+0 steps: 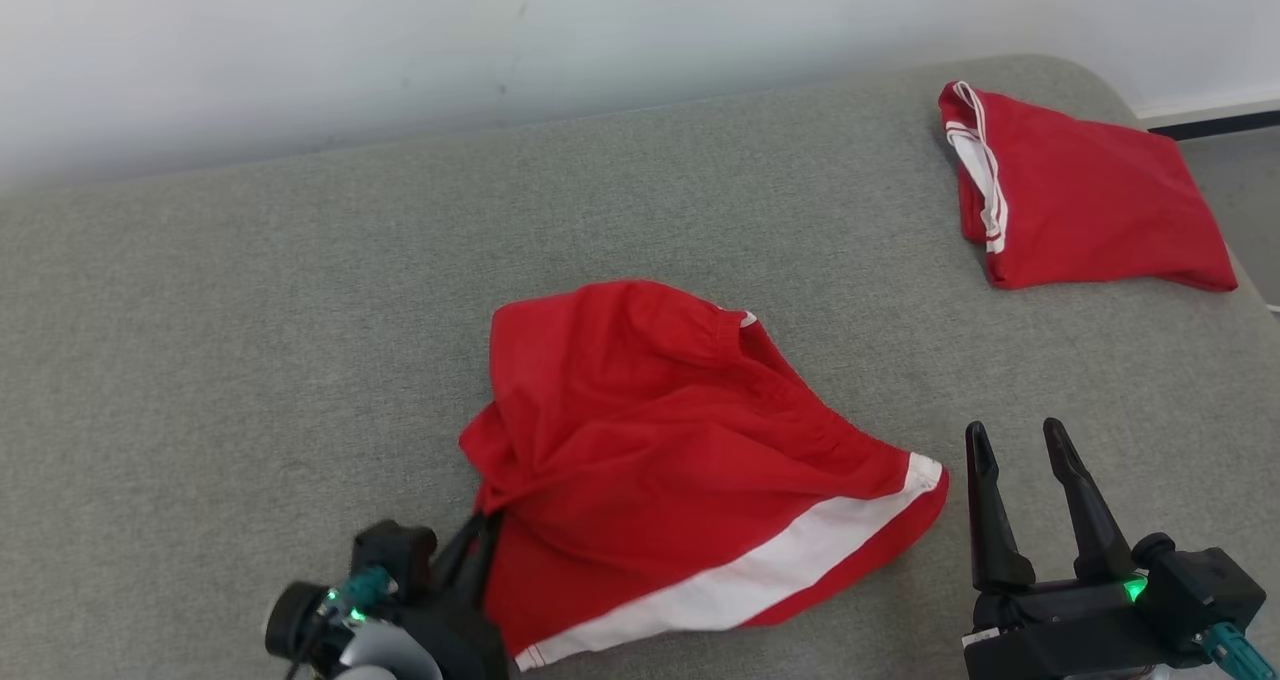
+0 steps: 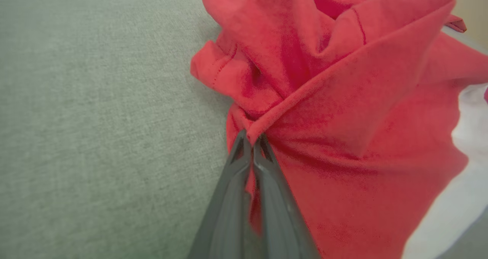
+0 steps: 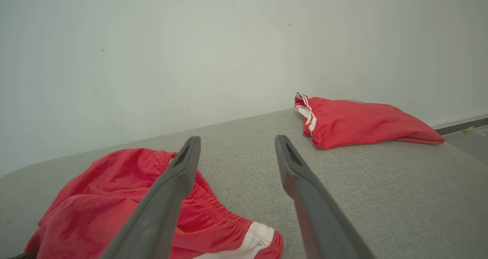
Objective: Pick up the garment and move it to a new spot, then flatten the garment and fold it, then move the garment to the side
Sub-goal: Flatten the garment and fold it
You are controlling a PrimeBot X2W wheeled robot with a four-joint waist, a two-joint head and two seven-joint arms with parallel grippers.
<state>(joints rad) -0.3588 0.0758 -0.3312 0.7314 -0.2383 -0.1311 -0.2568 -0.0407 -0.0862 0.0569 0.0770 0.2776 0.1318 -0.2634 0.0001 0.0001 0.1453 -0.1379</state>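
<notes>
Left hand [image 2: 251,140] is clenched on the red shorts [image 1: 680,440], its two dark fingers pressed together with a pinch of red cloth between their tips. The grasp sits at the left edge of the shorts, where the fabric bunches into a ridge that runs up and away from the fingertips. In the head view this hand lies at the near edge of the grey cushioned surface [image 1: 250,310], left of the middle, with the cloth drawn toward it in creases.

The shorts lie crumpled near the middle of the cushioned surface, toward its near edge. Their elastic waistband [image 1: 790,390] shows as a gathered line on the right side, and a white band [image 1: 780,560] runs along the near right hem. Most of the garment rests on the surface; whether the pinched part is lifted off it cannot be told.

Right hand [image 1: 1015,430] is released, its fingers spread wide with nothing between them. It hovers at the near right of the surface, just beside the right tip of the shorts but apart from them.

A folded red garment [image 1: 1080,200] with white trim lies at the far right corner, well apart from the shorts. A pale wall [image 1: 400,40] stands behind the far edge.
</notes>
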